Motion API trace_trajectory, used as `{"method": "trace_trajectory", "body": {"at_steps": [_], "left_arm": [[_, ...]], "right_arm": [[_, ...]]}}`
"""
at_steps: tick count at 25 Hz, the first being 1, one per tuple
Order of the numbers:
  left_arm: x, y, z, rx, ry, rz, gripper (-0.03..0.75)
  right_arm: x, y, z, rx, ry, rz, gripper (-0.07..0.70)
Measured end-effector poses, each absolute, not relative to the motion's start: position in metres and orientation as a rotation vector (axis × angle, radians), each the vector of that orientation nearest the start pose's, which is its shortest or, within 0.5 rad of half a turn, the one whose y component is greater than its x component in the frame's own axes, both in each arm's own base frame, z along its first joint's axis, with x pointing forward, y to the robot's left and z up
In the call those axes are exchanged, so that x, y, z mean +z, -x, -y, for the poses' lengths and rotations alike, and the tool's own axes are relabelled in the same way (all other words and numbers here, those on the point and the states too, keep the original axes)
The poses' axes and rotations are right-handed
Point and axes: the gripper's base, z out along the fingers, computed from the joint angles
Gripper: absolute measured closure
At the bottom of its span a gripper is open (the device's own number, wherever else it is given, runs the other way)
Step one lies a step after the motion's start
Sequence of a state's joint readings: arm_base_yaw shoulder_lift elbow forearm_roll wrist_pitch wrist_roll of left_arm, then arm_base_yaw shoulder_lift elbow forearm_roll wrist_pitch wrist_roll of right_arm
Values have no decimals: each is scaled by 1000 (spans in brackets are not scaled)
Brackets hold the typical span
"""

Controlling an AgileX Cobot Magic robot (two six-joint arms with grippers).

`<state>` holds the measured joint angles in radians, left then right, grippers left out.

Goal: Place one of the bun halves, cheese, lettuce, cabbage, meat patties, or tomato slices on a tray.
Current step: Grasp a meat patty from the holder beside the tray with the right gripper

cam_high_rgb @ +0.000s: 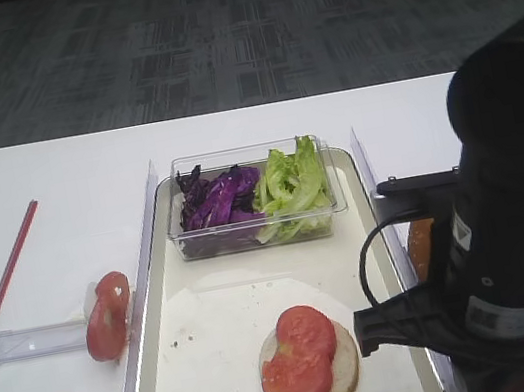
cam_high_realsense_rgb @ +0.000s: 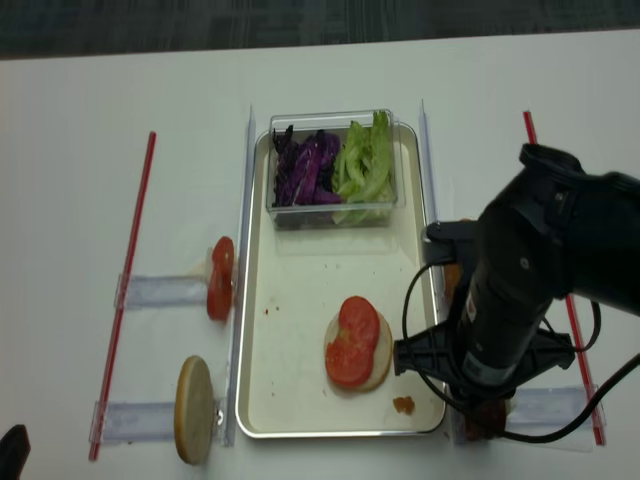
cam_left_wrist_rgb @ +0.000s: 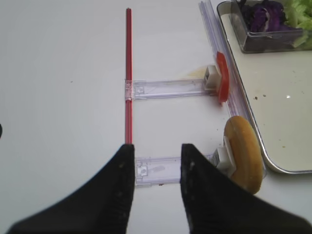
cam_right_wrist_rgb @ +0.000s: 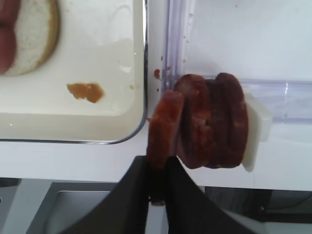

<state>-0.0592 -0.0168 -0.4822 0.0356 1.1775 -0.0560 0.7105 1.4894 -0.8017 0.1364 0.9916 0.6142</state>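
Right gripper [cam_right_wrist_rgb: 157, 168] clamped on a meat patty [cam_right_wrist_rgb: 165, 127]; left gripper [cam_left_wrist_rgb: 157, 158] hangs with jaws apart.

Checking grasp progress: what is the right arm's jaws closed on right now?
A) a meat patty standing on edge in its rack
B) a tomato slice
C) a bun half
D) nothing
A: in the right wrist view the right gripper pinches the nearest meat patty, upright beside the tray.

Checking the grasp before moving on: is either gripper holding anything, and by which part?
Right gripper pinches the top edge of one upright reddish-brown round meat patty. Left gripper holds nothing.
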Motion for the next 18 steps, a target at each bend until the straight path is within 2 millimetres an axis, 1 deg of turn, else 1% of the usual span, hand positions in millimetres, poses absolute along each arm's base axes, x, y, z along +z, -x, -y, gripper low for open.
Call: {"method": "trace_trajectory", "body": {"at_steps": [5,12,18], "left_arm": [[263,11,-4,-23,1,-2162,491],[263,11,-4,-23,1,-2162,491],[263,11,-4,-23,1,-2162,491]], "right_arm": [[201,-168,-158,124,39,-3222,513],[222,-171,-160,135,64,-3200,514],[228,-172,-160,143,66,-3194,514]]}}
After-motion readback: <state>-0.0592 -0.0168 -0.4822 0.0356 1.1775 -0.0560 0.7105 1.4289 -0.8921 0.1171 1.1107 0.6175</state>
